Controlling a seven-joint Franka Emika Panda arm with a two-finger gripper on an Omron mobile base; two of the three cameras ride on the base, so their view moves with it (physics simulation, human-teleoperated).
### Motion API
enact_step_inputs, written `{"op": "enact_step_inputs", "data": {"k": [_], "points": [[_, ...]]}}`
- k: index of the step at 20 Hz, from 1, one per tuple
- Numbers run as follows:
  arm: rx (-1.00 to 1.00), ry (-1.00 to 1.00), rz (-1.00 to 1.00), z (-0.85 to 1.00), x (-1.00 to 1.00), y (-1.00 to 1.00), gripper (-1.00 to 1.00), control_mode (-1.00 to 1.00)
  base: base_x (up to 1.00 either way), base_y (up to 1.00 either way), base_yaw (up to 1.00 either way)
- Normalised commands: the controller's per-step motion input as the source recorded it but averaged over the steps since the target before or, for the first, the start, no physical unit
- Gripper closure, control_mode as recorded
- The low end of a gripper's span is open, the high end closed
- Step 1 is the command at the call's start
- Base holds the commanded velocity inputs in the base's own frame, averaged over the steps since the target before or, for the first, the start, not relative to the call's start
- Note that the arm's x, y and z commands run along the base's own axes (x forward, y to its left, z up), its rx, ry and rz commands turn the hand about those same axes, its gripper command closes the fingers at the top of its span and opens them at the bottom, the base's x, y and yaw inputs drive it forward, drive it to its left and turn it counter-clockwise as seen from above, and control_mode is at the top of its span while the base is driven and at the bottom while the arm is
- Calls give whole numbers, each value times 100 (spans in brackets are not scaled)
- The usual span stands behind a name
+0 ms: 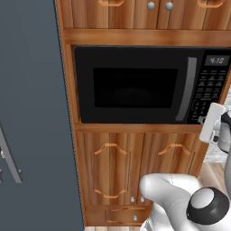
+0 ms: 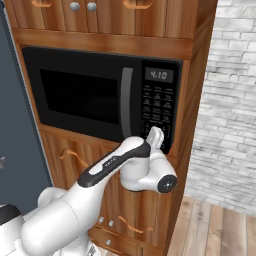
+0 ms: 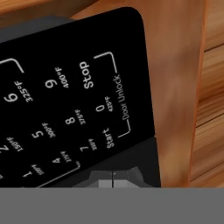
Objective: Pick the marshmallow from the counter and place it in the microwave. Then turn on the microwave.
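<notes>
The black microwave sits built into wooden cabinetry, its dark window door closed against the grey vertical handle. My gripper is shut with nothing between its fingers, and its tips sit at the bottom of the right-side keypad. In the hand view the closed gripper is just below the Start button, and the Stop button is further up. The marshmallow is hidden and the counter is out of view.
Wooden cabinet doors and a drawer lie under the microwave, with more cabinets above. A tall dark grey panel stands at the left. A white brick wall and wooden floor are at the right.
</notes>
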Motion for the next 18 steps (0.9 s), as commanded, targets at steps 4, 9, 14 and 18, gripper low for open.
{"op": "enact_step_inputs", "data": {"k": [4, 9, 14, 18], "points": [[0, 1, -1, 0, 7, -2, 100, -100, 0, 0, 0], [0, 1, -1, -1, 8, -2, 100, -100, 0, 0, 0], [0, 1, -1, -4, 8, -1, 100, -100, 0, 0, 0], [0, 0, -1, -7, 6, 0, 100, -100, 0, 0, 0]]}}
